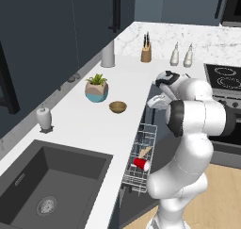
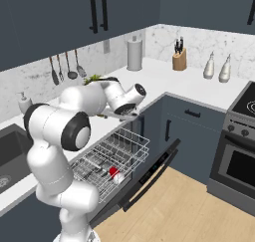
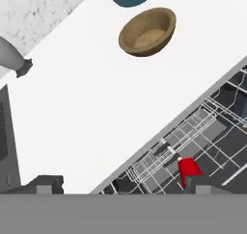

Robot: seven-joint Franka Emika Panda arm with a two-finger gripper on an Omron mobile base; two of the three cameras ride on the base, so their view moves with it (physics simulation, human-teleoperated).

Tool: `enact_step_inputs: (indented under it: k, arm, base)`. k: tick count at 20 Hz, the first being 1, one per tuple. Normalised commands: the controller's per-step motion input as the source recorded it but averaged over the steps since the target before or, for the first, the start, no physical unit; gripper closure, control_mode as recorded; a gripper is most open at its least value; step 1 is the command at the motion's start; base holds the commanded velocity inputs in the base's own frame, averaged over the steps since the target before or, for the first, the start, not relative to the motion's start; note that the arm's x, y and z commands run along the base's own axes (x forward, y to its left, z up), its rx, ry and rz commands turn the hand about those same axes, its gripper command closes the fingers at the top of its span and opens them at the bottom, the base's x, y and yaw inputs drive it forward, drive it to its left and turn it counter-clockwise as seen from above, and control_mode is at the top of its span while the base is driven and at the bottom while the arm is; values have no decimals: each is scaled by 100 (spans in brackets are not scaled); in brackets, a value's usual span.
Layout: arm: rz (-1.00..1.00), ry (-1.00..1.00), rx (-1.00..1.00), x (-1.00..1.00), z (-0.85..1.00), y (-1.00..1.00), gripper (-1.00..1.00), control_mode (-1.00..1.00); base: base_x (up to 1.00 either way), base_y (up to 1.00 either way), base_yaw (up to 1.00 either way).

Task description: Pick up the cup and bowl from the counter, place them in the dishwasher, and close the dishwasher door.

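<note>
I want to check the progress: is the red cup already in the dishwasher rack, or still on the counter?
In the rack. The cup lies on its side on the pulled-out wire rack.

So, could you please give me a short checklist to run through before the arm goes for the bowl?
1. Small red tapered cup already lying in the silver-white wire rack: ok.
2. Shallow tan-brown wooden bowl upright on the white marbled counter, untouched: ok.
3. Claw open and empty: ok.
4. Teal and tan plant pot stands close beside the bowl, apart from it: ok, but mind it.
5. Dark slate-blue dishwasher door down, rack pulled out: ok.
6. Free spot in the rack for the bowl: ok.
</note>
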Motion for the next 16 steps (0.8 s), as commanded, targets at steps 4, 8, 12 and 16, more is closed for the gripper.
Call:
enact_step_inputs:
  k: [4,8,12,16]
  arm:
    - [-20,3,-2,17,17,56,-100,-100]
    - [-23,8,-5,30,0,46,-100,-100]
    - [-21,15,-7,36,0,33,-100,-100]
    - [-17,26,-8,43,-1,33,-100,-100]
  base:
    - [0,0,0]
    - [0,0,0]
    - [0,0,0]
    - [0,0,0]
